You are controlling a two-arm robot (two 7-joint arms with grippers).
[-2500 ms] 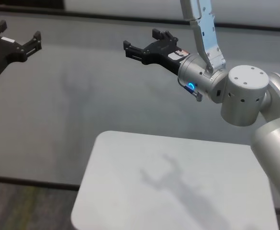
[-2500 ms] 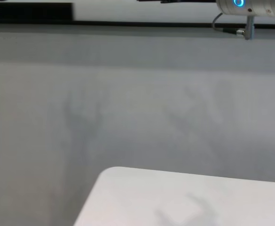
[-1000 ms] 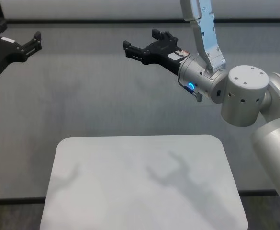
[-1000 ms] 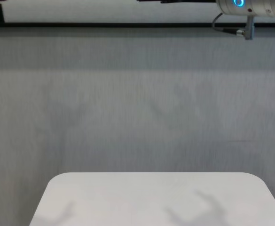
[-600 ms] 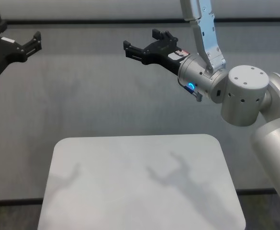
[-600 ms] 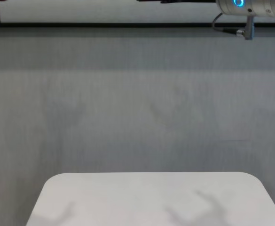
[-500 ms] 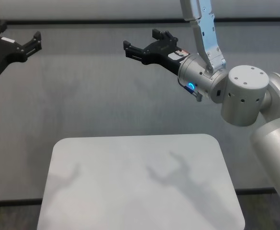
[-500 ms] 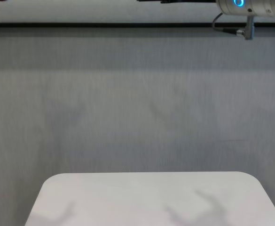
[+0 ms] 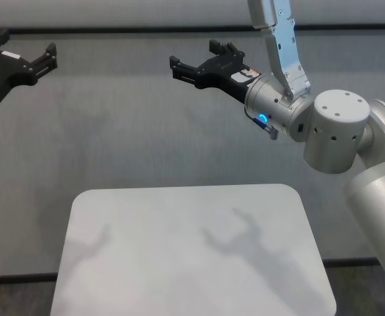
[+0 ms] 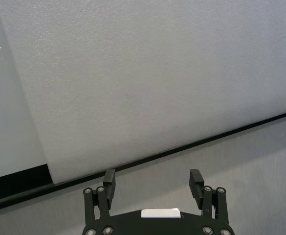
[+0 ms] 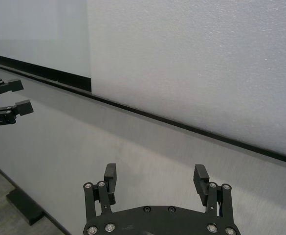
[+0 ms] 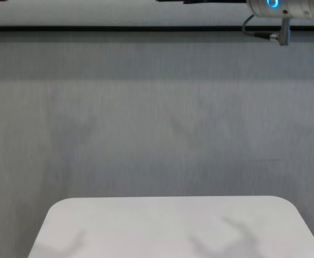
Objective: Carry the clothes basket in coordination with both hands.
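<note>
The clothes basket is out of view in every frame. My left gripper (image 9: 25, 42) hangs high at the far left of the head view, open and empty. My right gripper (image 9: 194, 58) is raised at upper centre, also open with nothing between its fingers. In the left wrist view the left gripper (image 10: 153, 176) faces a pale foam wall. The right gripper (image 11: 155, 172) faces the same wall in its own wrist view, where the left gripper (image 11: 5, 103) shows far off. The right wrist's blue ring light (image 12: 274, 3) peeks in at the top of the chest view.
A white table with rounded corners (image 9: 192, 253) stands low in front of me, bare, with both grippers' shadows on it (image 12: 173, 228). Behind it runs a grey wall panel (image 9: 133, 131) topped by a black strip (image 12: 119, 28). Dark floor shows at the lower corners.
The white table has slid from the right to the centre of the view, then crept slightly left. Both arms hold still with jaws open.
</note>
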